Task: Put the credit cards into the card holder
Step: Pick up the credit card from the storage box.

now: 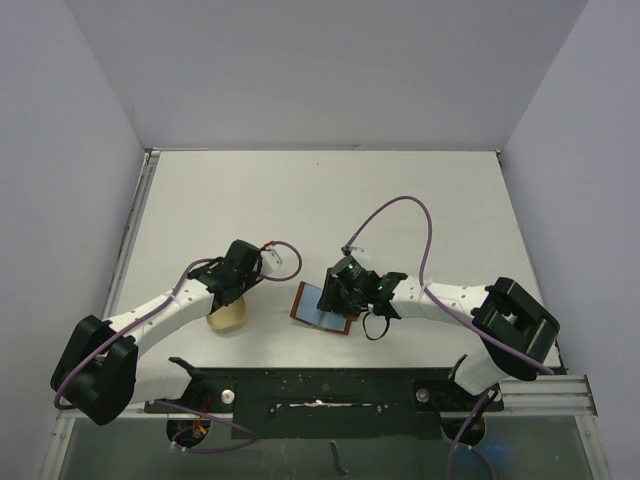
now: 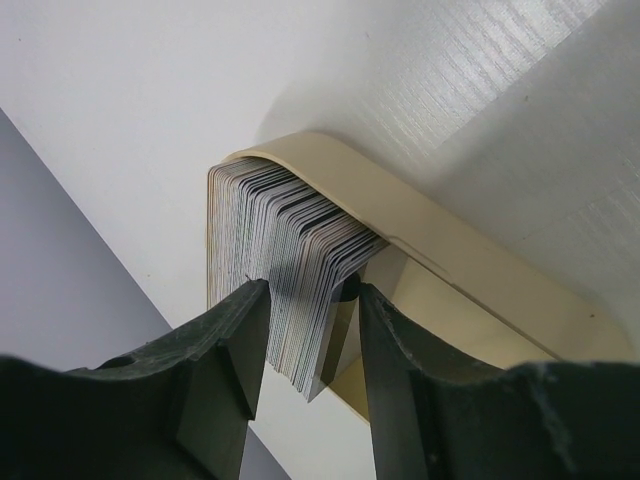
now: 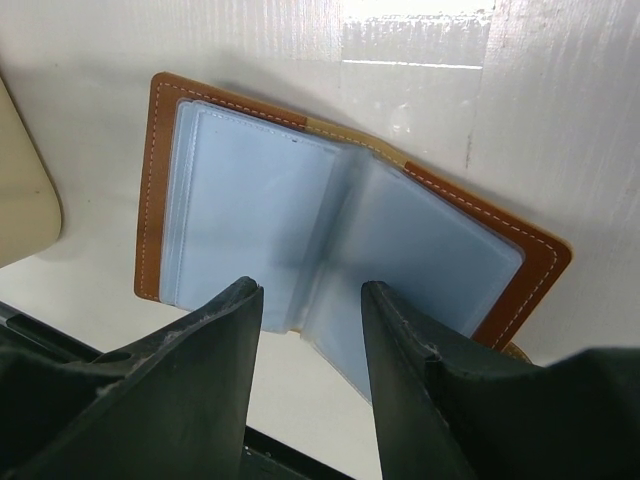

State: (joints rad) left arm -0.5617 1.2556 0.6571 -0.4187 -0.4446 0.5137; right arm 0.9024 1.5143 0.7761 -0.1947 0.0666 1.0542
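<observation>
A thick stack of credit cards (image 2: 275, 235) stands on edge in a tan rounded dish (image 2: 480, 270). My left gripper (image 2: 310, 300) reaches down over the dish (image 1: 226, 317), its jaws straddling the near end of the stack. The left finger lies against the cards and a gap shows before the right finger, so it is open. The card holder (image 3: 300, 210) lies opened flat, brown leather outside and pale blue sleeves inside. My right gripper (image 3: 312, 295) hovers open at its far edge with nothing between the fingers. From above, the card holder (image 1: 316, 305) sits just left of the right gripper (image 1: 340, 290).
The dish's tan edge (image 3: 20, 200) shows left of the card holder. A dark rail (image 1: 320, 390) runs along the near table edge between the arm bases. Purple cables (image 1: 400, 215) loop over the right arm. Grey walls close in the table on three sides.
</observation>
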